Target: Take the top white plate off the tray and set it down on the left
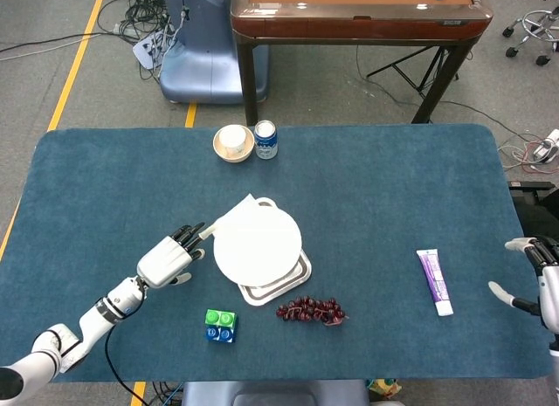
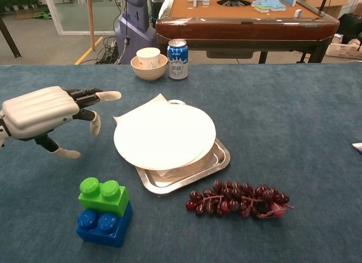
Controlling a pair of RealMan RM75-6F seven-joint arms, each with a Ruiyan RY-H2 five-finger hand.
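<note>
Here the white plate (image 1: 258,246) lay on top of the metal tray (image 1: 297,279) near the middle of the blue tabletop (image 1: 393,188), overhanging the tray's left edge, with another white piece showing from beneath it at the upper left. The left hand (image 1: 168,258) hovered just left of the plate, fingers spread and pointing toward its rim, holding nothing. The right hand (image 1: 534,278) sat at the far right edge, well apart from the tray, fingers apart and empty. Behind the plate stood a bowl (image 1: 233,144) with a cup inside and a can (image 1: 265,140) beside it. Grapes (image 1: 312,311) and a green-and-blue block (image 1: 220,326) lay in front, a purple tube (image 1: 434,281) to the right.
</note>
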